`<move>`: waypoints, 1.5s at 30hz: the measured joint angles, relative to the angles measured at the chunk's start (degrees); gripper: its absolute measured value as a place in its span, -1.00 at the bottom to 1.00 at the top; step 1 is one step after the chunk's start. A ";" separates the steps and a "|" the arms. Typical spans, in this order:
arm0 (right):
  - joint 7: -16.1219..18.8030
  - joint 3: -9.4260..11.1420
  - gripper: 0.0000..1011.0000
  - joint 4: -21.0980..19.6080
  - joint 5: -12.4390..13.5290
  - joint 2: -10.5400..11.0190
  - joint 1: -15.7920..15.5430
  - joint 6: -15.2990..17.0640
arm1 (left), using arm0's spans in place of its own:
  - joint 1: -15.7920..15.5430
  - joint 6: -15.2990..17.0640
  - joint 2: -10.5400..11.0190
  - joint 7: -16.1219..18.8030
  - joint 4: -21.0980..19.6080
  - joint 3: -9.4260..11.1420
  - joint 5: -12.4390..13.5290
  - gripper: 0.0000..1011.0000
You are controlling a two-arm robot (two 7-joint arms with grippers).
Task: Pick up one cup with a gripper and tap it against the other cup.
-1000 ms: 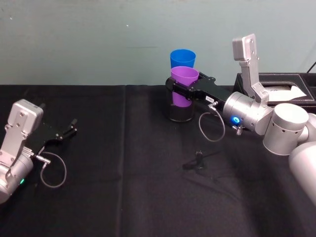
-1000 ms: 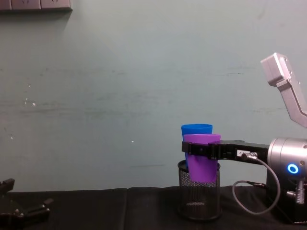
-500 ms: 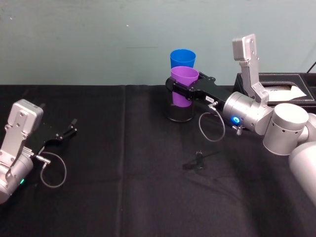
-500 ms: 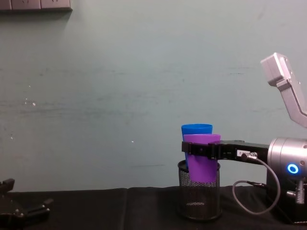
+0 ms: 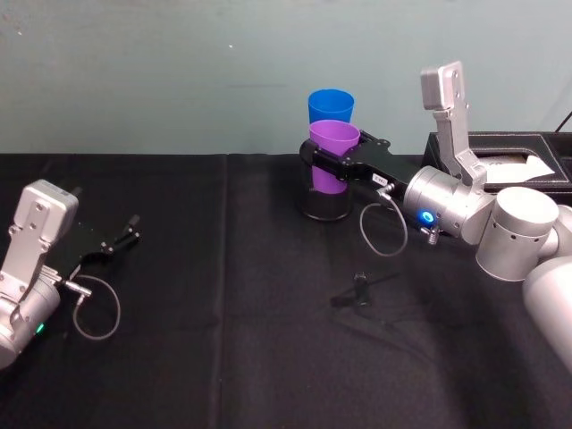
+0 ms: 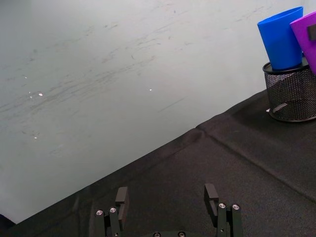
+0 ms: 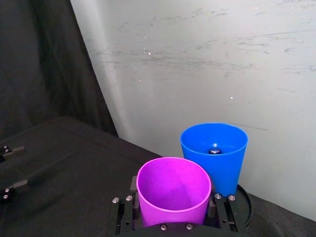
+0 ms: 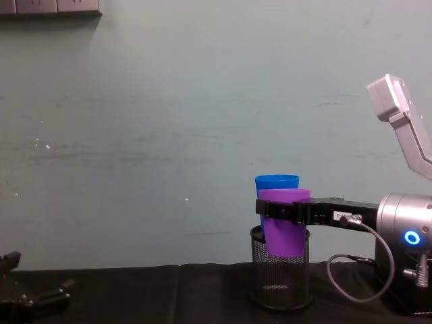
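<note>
My right gripper (image 5: 332,154) is shut on the purple cup (image 5: 334,138), its fingers (image 7: 121,215) clamping both sides just under the wide rim. In the chest view the purple cup (image 8: 285,233) is upright with its base in front of the black mesh pen holder (image 8: 280,283). Right behind it stands the taller blue cup (image 5: 331,104), in the holder. The two cups (image 7: 173,190) (image 7: 215,158) are side by side, and I cannot tell whether they touch. At the far left, low over the table, my left gripper (image 5: 125,234) is parked and open, nothing between its fingers (image 6: 211,195).
A black cloth (image 5: 223,340) covers the table, and a pale wall runs close behind the cups. A black box (image 5: 500,147) holding white paper sits at the back right. A small black object (image 5: 357,293) lies on the cloth in front of the holder.
</note>
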 joint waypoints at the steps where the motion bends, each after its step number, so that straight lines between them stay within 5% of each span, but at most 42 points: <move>1: 0.00 0.00 0.45 0.00 0.00 0.00 0.00 0.00 | 0.00 0.00 0.00 0.00 0.00 0.00 0.00 0.98; 35: 0.00 -0.06 0.45 -0.34 0.00 0.13 -0.16 0.02 | 0.00 0.00 0.00 0.00 0.00 0.00 0.00 0.98; 45: -0.89 -1.15 0.45 -14.22 -0.61 5.54 -10.09 1.10 | 0.00 0.00 0.00 0.00 -0.01 -0.01 0.00 0.98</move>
